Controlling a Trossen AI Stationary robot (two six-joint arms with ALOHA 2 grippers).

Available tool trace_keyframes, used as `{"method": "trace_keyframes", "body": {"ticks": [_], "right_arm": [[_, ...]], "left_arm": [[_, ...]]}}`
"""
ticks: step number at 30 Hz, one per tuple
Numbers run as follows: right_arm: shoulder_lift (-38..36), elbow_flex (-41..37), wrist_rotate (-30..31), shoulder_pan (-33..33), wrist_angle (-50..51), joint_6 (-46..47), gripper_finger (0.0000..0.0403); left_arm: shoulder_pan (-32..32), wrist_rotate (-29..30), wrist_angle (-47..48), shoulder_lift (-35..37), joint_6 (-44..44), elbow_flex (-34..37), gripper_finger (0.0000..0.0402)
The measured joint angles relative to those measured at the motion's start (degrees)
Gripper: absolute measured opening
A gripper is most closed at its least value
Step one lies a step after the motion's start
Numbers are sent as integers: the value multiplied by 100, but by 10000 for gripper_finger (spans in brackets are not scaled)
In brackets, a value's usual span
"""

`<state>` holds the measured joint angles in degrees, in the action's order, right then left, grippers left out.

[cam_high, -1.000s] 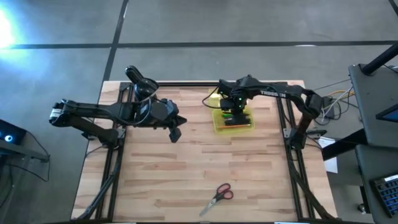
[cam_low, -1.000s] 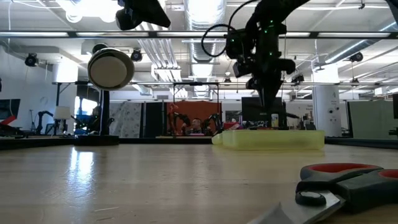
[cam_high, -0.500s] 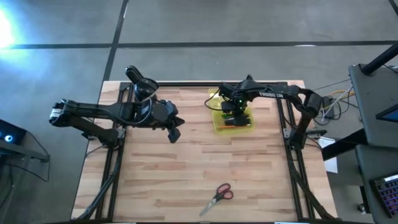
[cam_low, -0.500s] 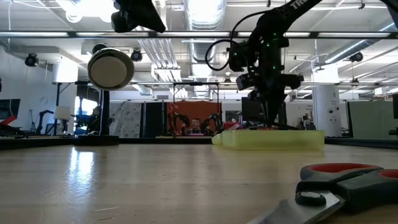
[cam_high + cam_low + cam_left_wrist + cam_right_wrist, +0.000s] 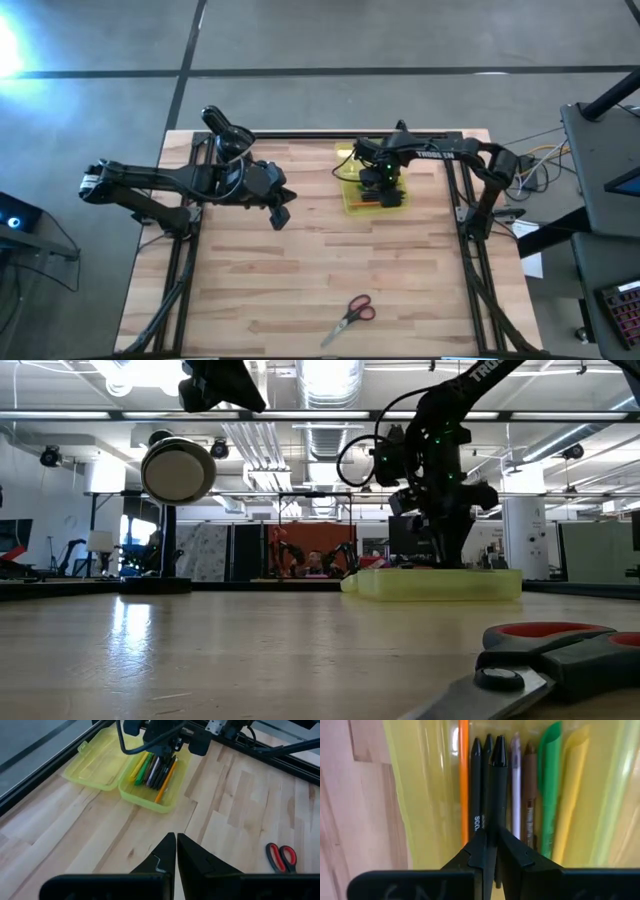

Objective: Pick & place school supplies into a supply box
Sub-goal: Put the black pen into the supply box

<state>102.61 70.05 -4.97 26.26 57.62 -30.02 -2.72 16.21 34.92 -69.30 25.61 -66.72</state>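
Over supply box (image 5: 375, 192) at worktop (image 5: 300, 270) 1 o'clock: right pincer (image 5: 489, 851) clamped on black pen (image 5: 497, 785). Early release risks pen bouncing out. Left pincer (image 5: 176, 851) closed, idle. Scissors (image 5: 349, 312) lying at 6 o'clock.

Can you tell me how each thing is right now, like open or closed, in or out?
supply box: open, lid laid flat beside it.
pens and pencils: lying side by side inside the box.
black pen: in the box, between the right tool's fingers.
right tool: shut on the black pen, down in the box.
left tool: shut, empty, above the table.
scissors: closed, out on the table, far from the box.
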Motion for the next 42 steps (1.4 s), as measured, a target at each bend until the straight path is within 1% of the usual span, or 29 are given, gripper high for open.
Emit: {"method": "trace_keyframes", "body": {"ticks": [14, 21, 28, 36, 38, 42], "right_arm": [[-9, -412, -4, -45, -390, -170, 18], [-10, -527, 0, -52, -562, -197, 26], [-10, -537, 5, -52, -566, -195, 28], [-10, -316, -23, -61, -412, -236, 29], [-10, -296, -93, -83, -327, -326, 33], [-10, -314, -46, -117, -239, -367, 53]], "left_arm": [[-2, -24, -2, 0, -28, 0, 0], [-2, -50, -4, 0, -31, 0, 0], [-9, -119, -13, 0, -17, 0, 0], [-7, -133, -15, 0, -13, 0, 0], [-7, -134, -13, 0, -13, 0, 0], [-7, -136, -6, 0, -20, 0, 0]]}}
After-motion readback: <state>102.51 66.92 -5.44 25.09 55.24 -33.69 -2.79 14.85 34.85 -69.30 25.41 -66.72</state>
